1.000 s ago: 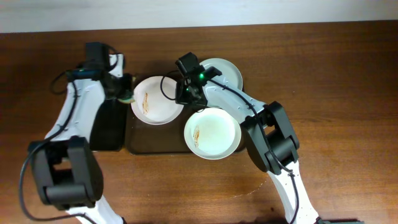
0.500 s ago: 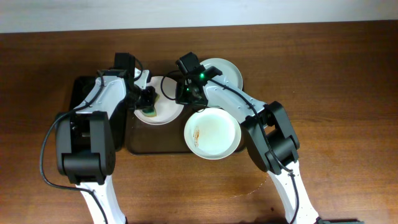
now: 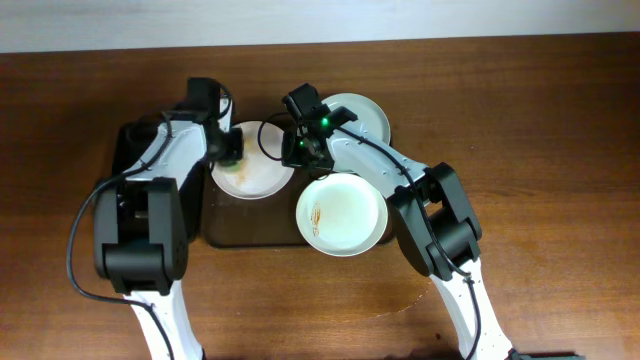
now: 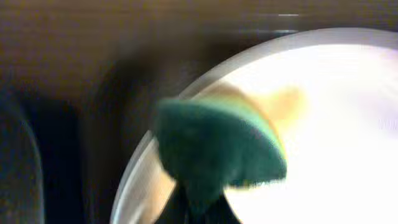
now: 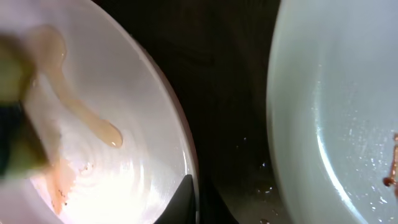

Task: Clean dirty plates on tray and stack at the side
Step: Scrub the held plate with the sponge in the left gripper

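Note:
A dark tray [image 3: 250, 225] holds three white plates. The left plate [image 3: 255, 180] carries smeared orange sauce [image 5: 87, 118]. My left gripper [image 3: 228, 150] is shut on a green sponge [image 4: 214, 149] that presses on this plate's far left edge. My right gripper [image 3: 297, 152] is shut on the same plate's right rim [image 5: 189, 180], pinning it. A second plate [image 3: 342, 213] with orange streaks sits at the front right; it also shows in the right wrist view [image 5: 336, 112]. A third plate [image 3: 362, 115] lies at the back right, partly under my right arm.
A black mat or bin [image 3: 175, 205] lies left of the tray. Bare wooden table [image 3: 540, 150] stretches to the right of the tray and in front of it.
My left gripper swung in from the left with the sponge onto the left plate, then wiped back toward its far left edge. The sauce streaks are now smeared. The right arm held still.

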### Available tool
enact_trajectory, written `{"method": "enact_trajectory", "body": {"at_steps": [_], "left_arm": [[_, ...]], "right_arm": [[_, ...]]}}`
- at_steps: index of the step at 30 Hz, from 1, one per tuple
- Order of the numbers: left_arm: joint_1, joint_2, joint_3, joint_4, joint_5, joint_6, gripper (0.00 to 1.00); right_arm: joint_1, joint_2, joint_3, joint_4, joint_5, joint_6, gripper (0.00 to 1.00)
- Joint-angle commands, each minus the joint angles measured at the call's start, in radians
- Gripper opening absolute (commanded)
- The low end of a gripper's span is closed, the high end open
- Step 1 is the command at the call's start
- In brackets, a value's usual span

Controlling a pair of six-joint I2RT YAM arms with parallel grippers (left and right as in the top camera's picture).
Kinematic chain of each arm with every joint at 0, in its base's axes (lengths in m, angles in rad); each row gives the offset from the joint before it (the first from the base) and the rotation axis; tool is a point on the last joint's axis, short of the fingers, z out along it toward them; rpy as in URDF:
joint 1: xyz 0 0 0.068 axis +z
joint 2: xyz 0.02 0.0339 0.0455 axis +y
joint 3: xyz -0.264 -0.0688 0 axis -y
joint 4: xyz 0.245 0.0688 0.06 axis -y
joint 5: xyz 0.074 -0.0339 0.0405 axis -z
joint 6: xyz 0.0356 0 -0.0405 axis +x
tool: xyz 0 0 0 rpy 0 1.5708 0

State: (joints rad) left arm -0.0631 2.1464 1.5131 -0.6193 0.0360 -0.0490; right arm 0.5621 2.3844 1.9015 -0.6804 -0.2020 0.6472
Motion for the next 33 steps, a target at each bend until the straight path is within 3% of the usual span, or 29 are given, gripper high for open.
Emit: {"method": "enact_trajectory", "body": {"at_steps": [1,3,5,9,12,16,17,19,21,22,25,29,33], "left_arm": [[0.009,0.036,-0.039,-0.217,0.216,0.07,0.01],[0.009,0.036,-0.039,-0.242,0.396,0.138,0.01],[0.009,0.036,-0.039,-0.173,0.464,0.132,0.01],[0.009,0.043,-0.039,0.081,0.442,0.079,0.01],[0.009,0.063,-0.039,0.206,0.194,0.079,0.01],[0.014,0.064,-0.039,0.097,-0.144,0.033,0.01],[0.014,0.064,-0.039,0.051,-0.154,0.034,0.01],[0.013,0.064,-0.039,-0.076,-0.081,0.034,0.02],[0.005,0.064,-0.039,-0.199,0.085,0.035,0.01],[0.001,0.064,-0.039,-0.249,0.304,0.053,0.01],[0.0,0.064,-0.039,-0.189,0.475,0.069,0.01],[0.001,0.064,-0.039,0.043,0.451,0.061,0.01],[0.003,0.063,-0.014,0.161,0.176,0.007,0.01]], "right_arm": [[-0.014,0.006,0.016,-0.006,0.003,-0.006,0.04],[-0.014,0.006,0.016,-0.003,0.003,-0.006,0.04],[-0.014,0.006,0.016,-0.003,0.003,-0.006,0.04],[-0.014,0.006,0.016,-0.004,0.003,-0.007,0.04],[-0.015,0.006,0.016,-0.004,0.003,-0.007,0.04],[-0.015,0.006,0.016,-0.003,0.003,-0.006,0.04],[-0.015,0.006,0.016,-0.003,0.003,-0.006,0.04],[-0.015,0.006,0.016,-0.003,0.003,-0.006,0.04],[-0.014,0.006,0.016,-0.003,0.002,-0.006,0.04],[-0.014,0.006,0.016,-0.003,0.002,-0.006,0.04],[-0.014,0.006,0.016,-0.003,0.002,-0.006,0.04],[-0.014,0.006,0.016,-0.004,0.002,-0.006,0.04],[-0.015,0.006,0.016,-0.003,0.002,-0.006,0.04]]}}
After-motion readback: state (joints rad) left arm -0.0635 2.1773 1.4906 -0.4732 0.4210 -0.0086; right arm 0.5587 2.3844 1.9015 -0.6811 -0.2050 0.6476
